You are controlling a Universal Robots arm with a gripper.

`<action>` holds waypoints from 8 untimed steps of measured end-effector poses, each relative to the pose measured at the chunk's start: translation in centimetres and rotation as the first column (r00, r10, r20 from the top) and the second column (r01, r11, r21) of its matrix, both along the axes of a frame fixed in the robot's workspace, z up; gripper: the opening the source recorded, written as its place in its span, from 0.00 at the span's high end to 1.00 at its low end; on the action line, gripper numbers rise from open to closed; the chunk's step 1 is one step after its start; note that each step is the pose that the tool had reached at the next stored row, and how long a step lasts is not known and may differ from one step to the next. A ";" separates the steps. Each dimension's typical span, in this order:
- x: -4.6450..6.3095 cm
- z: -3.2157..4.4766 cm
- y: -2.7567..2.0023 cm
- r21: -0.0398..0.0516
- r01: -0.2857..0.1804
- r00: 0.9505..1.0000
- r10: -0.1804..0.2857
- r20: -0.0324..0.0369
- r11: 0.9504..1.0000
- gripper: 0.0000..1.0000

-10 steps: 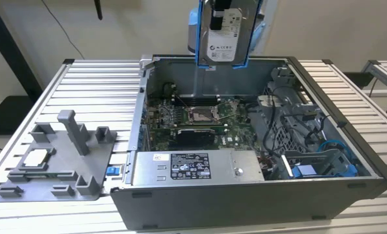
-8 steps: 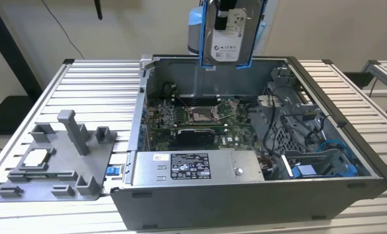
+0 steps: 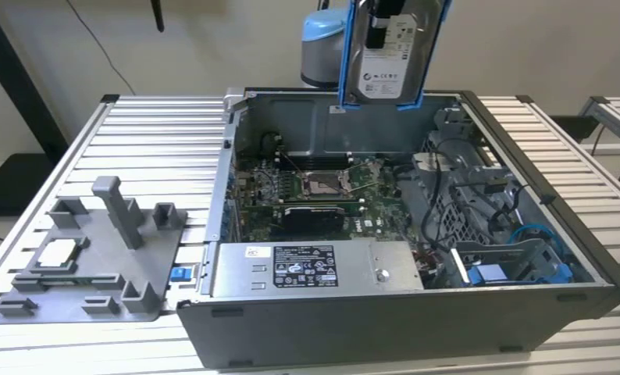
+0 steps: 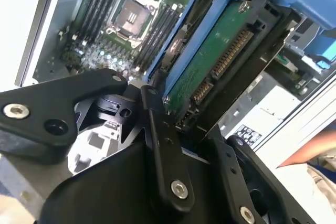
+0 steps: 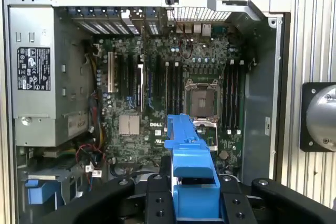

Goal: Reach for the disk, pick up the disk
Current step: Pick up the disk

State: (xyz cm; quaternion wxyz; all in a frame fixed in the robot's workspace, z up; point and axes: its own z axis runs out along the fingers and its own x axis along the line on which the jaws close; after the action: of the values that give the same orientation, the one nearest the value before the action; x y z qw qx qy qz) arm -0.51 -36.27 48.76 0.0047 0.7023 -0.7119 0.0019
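With the gripper (image 4: 181,129) clenched on the disk (image 3: 391,51) and holding it upright above the open computer case (image 3: 560,195), you are at the end of the pick-up step, which demands a firm hold clear of the case walls.

table (image 3: 154,129): ribbed silver aluminium slats | open grey computer case (image 3: 393,332): lies on its side, side panel off, over the table's middle and the exterior view's right part | grey plastic fixture tray (image 3: 101,258): flat near the exterior view's left edge, just beside the case
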 end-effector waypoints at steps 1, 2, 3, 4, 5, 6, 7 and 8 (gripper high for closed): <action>0.3 0.00 0.00 0.000 0.000 1.000 0.000 0.000 1.000 1.00; 0.6 0.00 0.00 0.000 0.000 1.000 0.000 0.000 1.000 1.00; 0.8 0.00 0.00 0.000 0.000 1.000 0.000 0.000 1.000 1.00; 1.1 0.00 0.01 0.000 0.000 1.000 0.000 0.000 1.000 1.00; 1.3 0.00 0.01 0.000 0.000 1.000 0.000 0.000 1.000 1.00; 1.6 0.00 0.01 0.000 0.000 1.000 0.000 0.000 1.000 1.00; 1.9 -0.01 0.01 0.000 0.000 1.000 0.000 0.000 1.000 1.00; 2.1 0.00 0.01 0.000 0.000 1.000 0.000 0.000 1.000 1.00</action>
State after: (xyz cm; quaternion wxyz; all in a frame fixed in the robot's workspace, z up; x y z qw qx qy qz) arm 1.62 -36.26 48.75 0.0047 0.7023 -0.7119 0.0019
